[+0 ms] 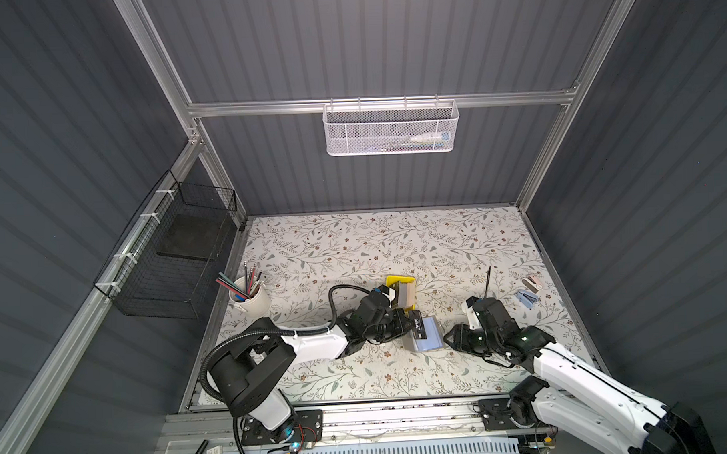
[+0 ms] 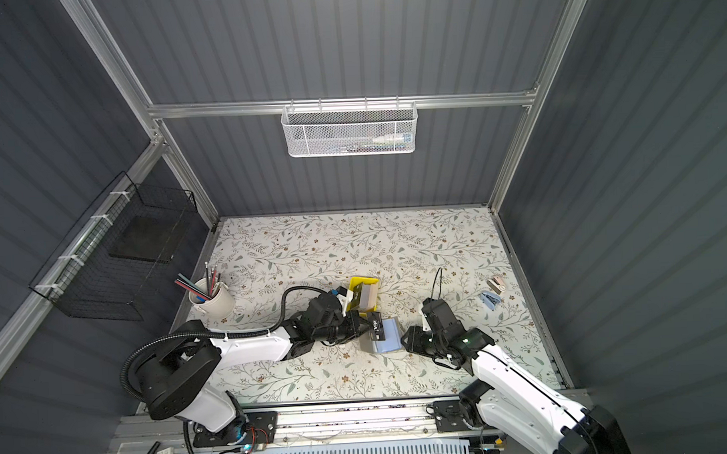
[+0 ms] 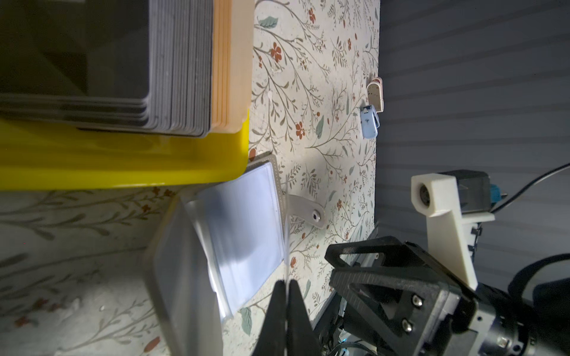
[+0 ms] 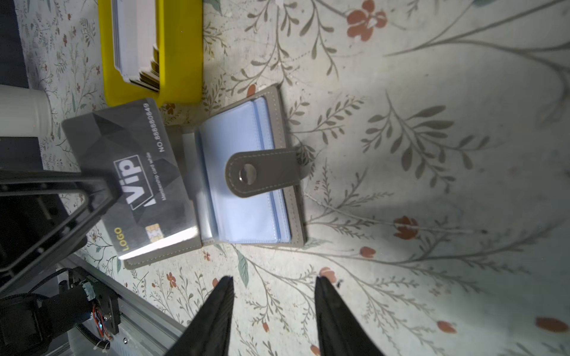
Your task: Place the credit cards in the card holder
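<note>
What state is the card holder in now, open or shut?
Open. The card holder lies spread on the table, its blue sleeves exposed and its snap strap unfastened.

We look steeply down on the whole desk (image 1: 354, 245) from high over its near edge in both top views, while each wrist camera rides low and close behind its fingers (image 4: 216, 317), both facing the open card holder (image 4: 243, 212), which looks blurred, perhaps too near, from the left wrist.
</note>
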`<state>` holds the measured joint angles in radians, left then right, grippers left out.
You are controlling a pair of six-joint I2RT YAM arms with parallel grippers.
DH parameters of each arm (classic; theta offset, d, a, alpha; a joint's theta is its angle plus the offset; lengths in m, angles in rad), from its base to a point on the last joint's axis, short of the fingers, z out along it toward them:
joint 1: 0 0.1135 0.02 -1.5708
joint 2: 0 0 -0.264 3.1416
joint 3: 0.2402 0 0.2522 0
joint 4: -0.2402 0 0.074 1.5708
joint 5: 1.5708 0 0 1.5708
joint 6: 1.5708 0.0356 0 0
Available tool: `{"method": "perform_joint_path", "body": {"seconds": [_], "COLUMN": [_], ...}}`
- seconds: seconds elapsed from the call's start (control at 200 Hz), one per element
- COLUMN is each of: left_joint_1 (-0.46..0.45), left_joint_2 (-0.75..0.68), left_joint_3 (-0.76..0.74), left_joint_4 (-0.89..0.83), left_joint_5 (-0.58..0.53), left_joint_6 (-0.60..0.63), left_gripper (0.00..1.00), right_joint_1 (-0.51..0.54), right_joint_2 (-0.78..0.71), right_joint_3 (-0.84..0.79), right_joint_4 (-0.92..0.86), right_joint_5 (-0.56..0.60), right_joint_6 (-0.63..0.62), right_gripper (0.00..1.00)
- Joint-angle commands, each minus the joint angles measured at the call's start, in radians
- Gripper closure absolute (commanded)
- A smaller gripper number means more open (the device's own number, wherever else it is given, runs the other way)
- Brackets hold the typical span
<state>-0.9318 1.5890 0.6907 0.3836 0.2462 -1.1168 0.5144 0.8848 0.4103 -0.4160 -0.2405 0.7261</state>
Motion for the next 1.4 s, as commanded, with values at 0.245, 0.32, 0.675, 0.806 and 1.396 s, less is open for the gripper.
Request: {"method": "perform_joint_path", "body": {"seconds": [0.245, 0.32, 0.675, 0.806, 1.396], "left_joint_1": [-0.008, -0.008, -0.007, -0.007, 0.008], "left_joint_2": [0.022, 0.019, -0.015, -0.005, -0.004], "left_joint_3": [0.019, 0.009, -0.021, -0.027, -0.04], "left_joint_4": [-0.097, -0.101, -0.152, -0.139, -0.181], "left_joint_5": [-0.023, -0.022, -0.041, -0.036, -0.062], "left_joint_6": [-0.026, -0.027, -0.027, -0.034, -0.051], "left_gripper": [1.0, 1.0, 1.0, 1.0, 1.0], "right_joint_1": [0.005, 0.006, 0.028, 0.055, 0.116], "right_joint_2": [0.133, 0.165, 0.319, 0.355, 0.342], "right_joint_3": [-0.01, -0.004, 0.028, 0.032, 0.017], "right_joint_4": [0.128, 0.146, 0.199, 0.204, 0.176], "right_joint_5": [-0.011, -0.007, 0.035, 0.063, 0.111], "right_joint_6": [-0.034, -0.035, -0.047, -0.042, -0.015], "right_gripper": [0.7, 0.73, 0.81, 0.82, 0.87]}}
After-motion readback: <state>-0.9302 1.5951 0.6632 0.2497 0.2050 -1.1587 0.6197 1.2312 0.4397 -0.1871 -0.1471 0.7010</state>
